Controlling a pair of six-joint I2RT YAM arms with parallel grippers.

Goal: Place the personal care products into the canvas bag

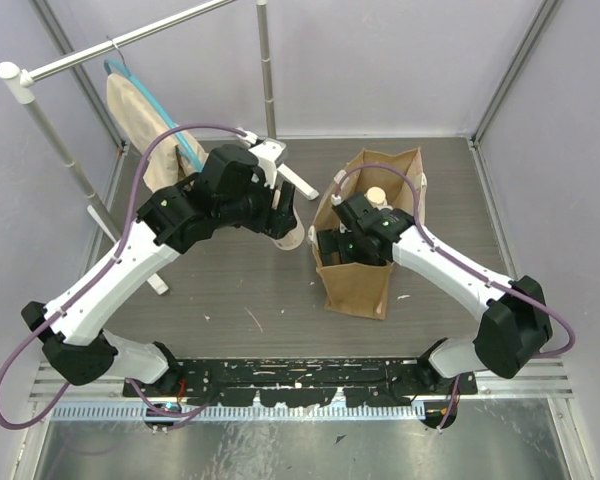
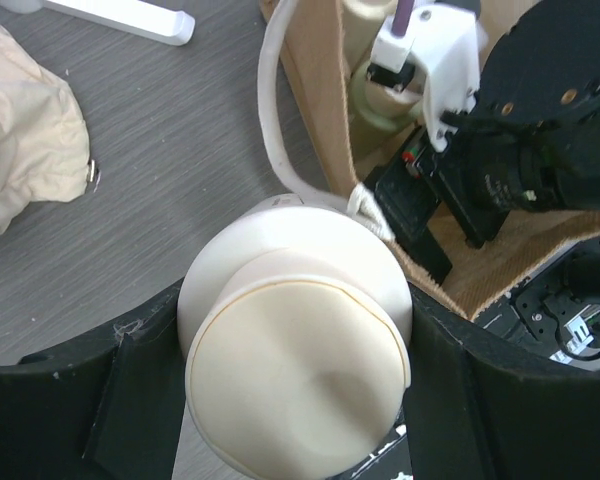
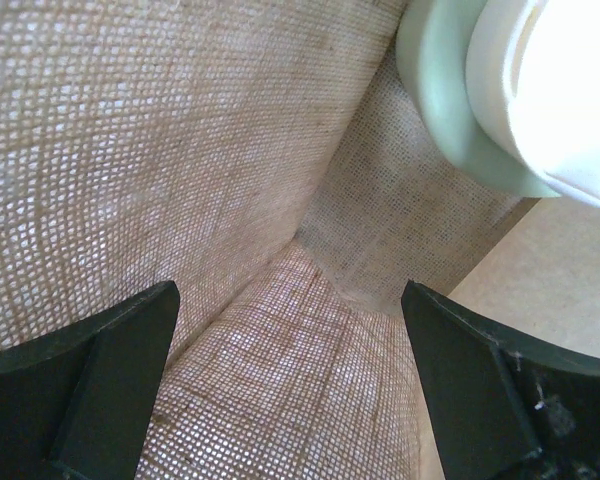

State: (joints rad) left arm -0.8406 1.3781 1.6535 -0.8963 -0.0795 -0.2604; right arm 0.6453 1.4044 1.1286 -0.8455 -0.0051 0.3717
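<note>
The tan canvas bag [image 1: 363,285] stands upright at centre right. My left gripper [image 1: 283,228] is shut on a round cream bottle [image 1: 293,237] just left of the bag. In the left wrist view this bottle [image 2: 295,350] fills the space between the black fingers, beside the bag's wall [image 2: 315,80] and its pale strap [image 2: 273,130]. My right gripper [image 1: 342,243] reaches down inside the bag, open and empty [image 3: 290,385] over the woven floor [image 3: 280,350]. Another round bottle [image 1: 377,197] stands inside the bag, and shows in the right wrist view [image 3: 520,90].
A beige cloth [image 1: 140,120] on a blue hanger hangs from a metal rail [image 1: 130,40] at the back left. The rack's white foot [image 1: 298,182] lies behind the left gripper. The cloth [image 2: 25,130] also shows in the left wrist view.
</note>
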